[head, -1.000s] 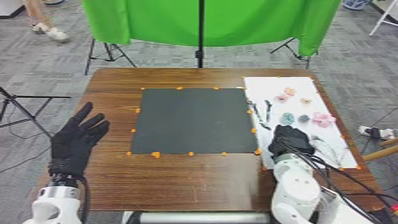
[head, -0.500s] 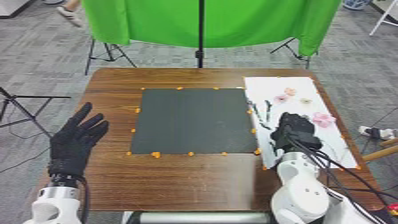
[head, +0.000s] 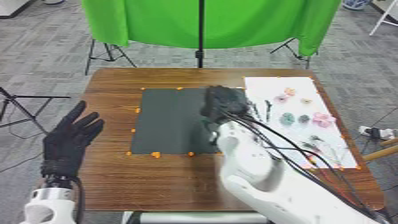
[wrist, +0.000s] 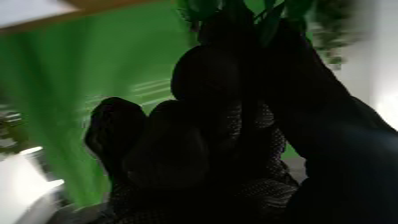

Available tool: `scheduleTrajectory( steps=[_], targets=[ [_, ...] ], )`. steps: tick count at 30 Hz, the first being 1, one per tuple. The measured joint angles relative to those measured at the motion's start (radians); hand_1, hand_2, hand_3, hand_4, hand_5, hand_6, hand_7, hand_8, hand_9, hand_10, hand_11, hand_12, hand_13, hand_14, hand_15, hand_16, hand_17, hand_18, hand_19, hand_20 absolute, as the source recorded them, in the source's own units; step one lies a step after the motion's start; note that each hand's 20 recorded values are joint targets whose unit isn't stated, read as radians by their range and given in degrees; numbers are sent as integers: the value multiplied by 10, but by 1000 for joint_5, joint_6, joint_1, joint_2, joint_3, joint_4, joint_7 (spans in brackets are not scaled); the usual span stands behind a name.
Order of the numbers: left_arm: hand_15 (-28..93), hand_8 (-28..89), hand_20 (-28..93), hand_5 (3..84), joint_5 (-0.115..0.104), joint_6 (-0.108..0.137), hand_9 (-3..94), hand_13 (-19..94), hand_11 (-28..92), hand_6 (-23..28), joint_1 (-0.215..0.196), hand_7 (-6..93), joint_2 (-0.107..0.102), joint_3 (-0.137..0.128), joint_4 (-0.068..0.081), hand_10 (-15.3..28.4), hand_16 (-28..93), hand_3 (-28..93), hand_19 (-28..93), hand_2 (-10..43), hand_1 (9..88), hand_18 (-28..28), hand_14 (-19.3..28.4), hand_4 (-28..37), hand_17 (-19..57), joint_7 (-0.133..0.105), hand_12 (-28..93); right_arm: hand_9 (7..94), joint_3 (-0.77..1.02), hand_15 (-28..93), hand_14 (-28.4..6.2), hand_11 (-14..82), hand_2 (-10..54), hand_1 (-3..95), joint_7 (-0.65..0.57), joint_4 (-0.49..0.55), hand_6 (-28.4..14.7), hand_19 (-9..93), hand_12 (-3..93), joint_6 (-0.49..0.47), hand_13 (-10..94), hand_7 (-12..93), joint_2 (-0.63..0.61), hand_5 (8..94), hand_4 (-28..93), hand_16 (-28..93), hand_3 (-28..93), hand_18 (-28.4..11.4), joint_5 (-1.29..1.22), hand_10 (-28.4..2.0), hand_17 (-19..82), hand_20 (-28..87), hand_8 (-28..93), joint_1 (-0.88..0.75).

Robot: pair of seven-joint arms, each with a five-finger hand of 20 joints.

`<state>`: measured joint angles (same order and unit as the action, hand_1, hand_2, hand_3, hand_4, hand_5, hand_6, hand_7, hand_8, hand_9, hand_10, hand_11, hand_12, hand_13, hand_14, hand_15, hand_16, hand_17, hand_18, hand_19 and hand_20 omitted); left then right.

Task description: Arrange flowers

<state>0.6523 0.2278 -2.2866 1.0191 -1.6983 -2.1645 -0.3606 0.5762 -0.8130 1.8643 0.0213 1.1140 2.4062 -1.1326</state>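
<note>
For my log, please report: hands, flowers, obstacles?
Right hand over dark mat, pinching green leaves. Left hand open, at left. Pink flower on white sheet. Right arm covers mat's corner.

A hand could pass between the left hand (head: 69,137) and the mat (head: 169,120); the right hand (head: 226,101) and arm (head: 247,156) block the mat's right side.

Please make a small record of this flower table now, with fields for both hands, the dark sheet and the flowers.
Right hand: right hand, over the dark sheet
Held: green leaves, at its fingertips
Left hand: left hand, left of the dark sheet, fingers straight
Dark sheet: on the brown table, orange marks along its edges
White sheet: white sheet, right of the dark one
Largest flower: pink flower, on the white sheet
</note>
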Motion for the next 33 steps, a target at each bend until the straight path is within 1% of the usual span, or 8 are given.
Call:
scheduleTrajectory(
  steps=[4,9,14,19,23,27,30,33],
  targets=[
    [535,-77,-21,358,-1,14,317,196,216,66,5,65,-15,-6,-7,195,-102,790,575,67,202,284,271,-283,-79,2,108,861,-70,789,-83,553,-95,556,61,-122,-60,932,250,-60,842,342,126,865,-283,237,725,-219,-10,-129,534,513,181,95],
    [535,-77,-22,358,1,18,317,196,216,66,43,65,-22,4,-5,194,-103,791,576,67,202,284,271,-283,-79,28,108,861,-75,789,-82,558,-95,551,46,-221,-59,932,249,-128,843,341,258,866,-283,238,727,-220,-60,-127,534,515,176,118],
    [534,-77,-22,358,2,16,317,196,216,66,106,65,-34,42,10,194,-103,789,576,67,203,284,271,-283,-79,41,107,859,-131,807,-78,588,-95,540,-17,-273,-53,932,256,-151,850,349,305,867,-276,238,723,-223,-127,-121,535,534,160,130],
    [535,-78,-23,358,6,5,317,196,216,66,154,65,-35,66,28,195,-102,790,575,67,202,284,271,-283,-79,52,107,866,-153,825,-69,612,-95,537,-81,-292,-40,932,263,-243,860,364,305,868,-269,234,714,-227,-191,-118,542,569,147,128],
    [535,-77,-23,358,20,-22,317,197,216,66,192,65,-30,70,44,194,-102,791,575,67,202,284,271,-283,-79,106,107,873,-146,831,-67,620,-95,520,-110,-298,-33,932,265,-262,865,362,303,876,-261,234,710,-229,-218,-117,546,584,140,111],
    [534,-78,-23,358,32,-59,317,197,218,66,249,64,-22,93,75,194,-102,791,575,67,203,284,271,-283,-80,163,108,880,-146,833,-71,619,-95,486,-137,-295,-27,932,264,-242,868,346,303,891,-259,235,731,-230,-232,-119,549,592,128,108],
    [535,-77,-23,358,40,-82,316,196,217,66,290,64,-15,110,95,194,-102,791,575,67,203,284,271,-283,-80,185,107,881,-152,831,-74,616,-86,471,-167,-292,-24,932,266,-215,868,335,302,898,-266,238,742,-230,-254,-121,550,592,99,112],
    [535,-77,-23,358,43,-91,316,197,216,66,312,65,-10,117,100,194,-102,790,575,67,204,284,271,-283,-79,193,107,883,-153,821,-77,608,-44,449,-187,-292,-19,932,271,-187,865,321,302,915,-270,247,744,-230,-273,-122,547,584,-83,114]
  ],
)
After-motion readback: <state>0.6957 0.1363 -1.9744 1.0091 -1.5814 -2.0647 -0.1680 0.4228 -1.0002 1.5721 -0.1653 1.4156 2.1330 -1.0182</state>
